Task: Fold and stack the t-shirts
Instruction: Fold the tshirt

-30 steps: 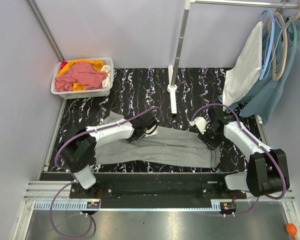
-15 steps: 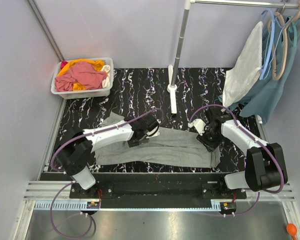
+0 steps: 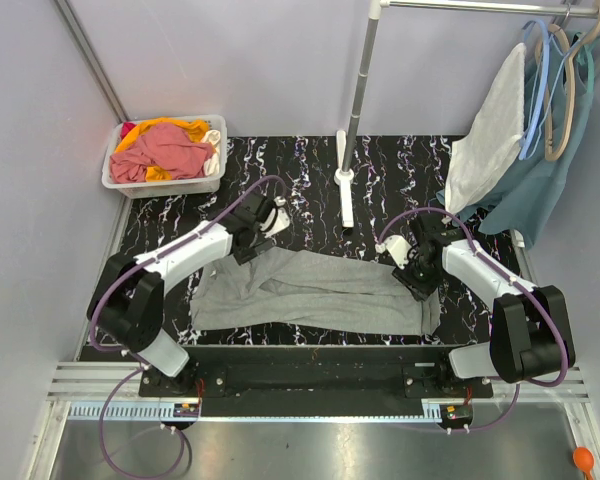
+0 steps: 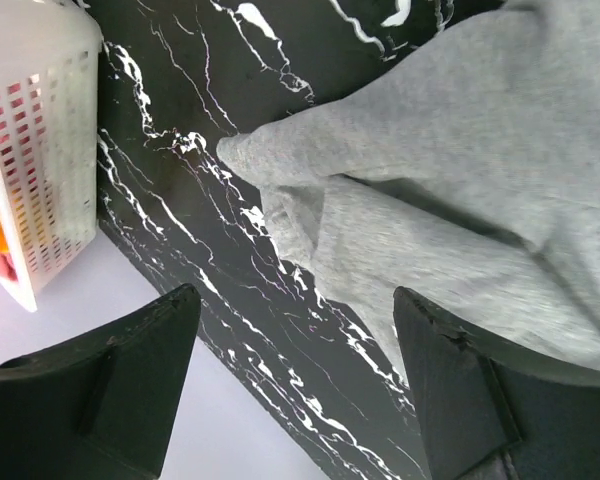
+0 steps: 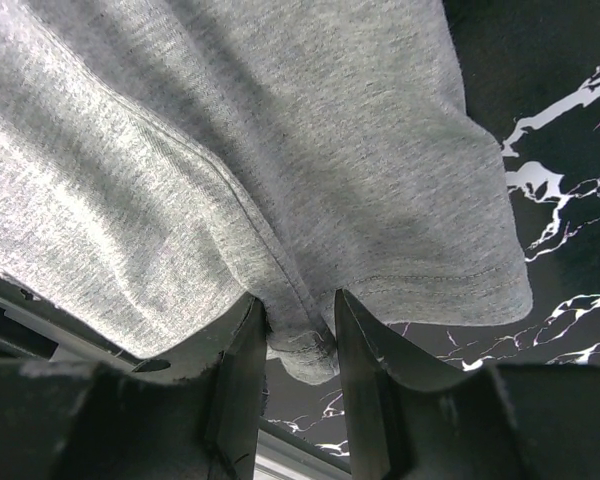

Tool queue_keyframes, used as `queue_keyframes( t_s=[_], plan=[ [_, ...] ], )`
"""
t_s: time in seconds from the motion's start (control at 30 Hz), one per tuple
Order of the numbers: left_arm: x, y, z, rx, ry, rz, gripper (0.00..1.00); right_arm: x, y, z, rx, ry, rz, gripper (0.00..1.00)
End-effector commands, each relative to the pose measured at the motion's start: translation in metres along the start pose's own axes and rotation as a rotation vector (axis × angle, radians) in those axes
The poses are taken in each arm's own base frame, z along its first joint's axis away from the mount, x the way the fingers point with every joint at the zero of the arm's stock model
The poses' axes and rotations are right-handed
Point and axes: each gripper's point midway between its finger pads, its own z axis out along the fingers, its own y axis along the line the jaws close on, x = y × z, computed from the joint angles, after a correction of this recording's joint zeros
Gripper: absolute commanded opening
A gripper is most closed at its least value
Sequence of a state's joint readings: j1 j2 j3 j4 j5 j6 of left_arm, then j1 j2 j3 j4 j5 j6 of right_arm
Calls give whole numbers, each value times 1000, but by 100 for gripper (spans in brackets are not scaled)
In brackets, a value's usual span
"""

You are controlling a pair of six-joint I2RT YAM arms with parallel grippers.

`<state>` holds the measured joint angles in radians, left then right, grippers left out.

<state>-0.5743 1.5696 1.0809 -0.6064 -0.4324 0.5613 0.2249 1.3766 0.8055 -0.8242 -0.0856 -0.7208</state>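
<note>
The right gripper [image 5: 298, 338] has its fingers pressed close on a bunched fold of the gray t-shirt [image 3: 320, 295], pinching the cloth beside a stitched hem at the shirt's right end. The left gripper [image 4: 295, 300] is spread wide with nothing between its fingers. It hangs over the shirt's far left corner, where a sleeve tapers to a point on the table [image 3: 400, 170]. Its tips do not touch the fabric. The shirt lies stretched crosswise on the black marbled top, rumpled through the middle, near the front edge. A white basket [image 3: 160, 187] heaped with red and yellow clothes [image 3: 165, 148] sits at the far left corner. A metal pole [image 3: 358, 95] stands at the back, and garments [image 3: 500, 130] hang on the right.
</note>
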Motion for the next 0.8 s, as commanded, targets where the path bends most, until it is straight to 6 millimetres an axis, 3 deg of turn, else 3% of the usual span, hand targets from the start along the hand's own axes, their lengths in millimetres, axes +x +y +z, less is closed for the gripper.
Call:
queue_keyframes(
  t_s=[0.0, 0.33, 0.43, 0.6, 0.77],
  plan=[
    [-12, 1, 10, 56, -63, 11, 84, -8, -9, -3, 48, -18, -5, 40],
    [1, -7, 23, 377, -125, -87, 81, -6, -6, 1, 32, -19, 3, 38],
    [1, -12, 26, 438, -137, -82, 77, -4, -3, 4, 26, -13, 0, 38],
    [10, -20, 34, 509, -108, -72, 62, -1, -2, 5, 25, -6, 4, 38],
    [16, -18, 40, 539, -96, -89, 57, -1, -2, 4, 29, -11, 2, 37]
  ],
)
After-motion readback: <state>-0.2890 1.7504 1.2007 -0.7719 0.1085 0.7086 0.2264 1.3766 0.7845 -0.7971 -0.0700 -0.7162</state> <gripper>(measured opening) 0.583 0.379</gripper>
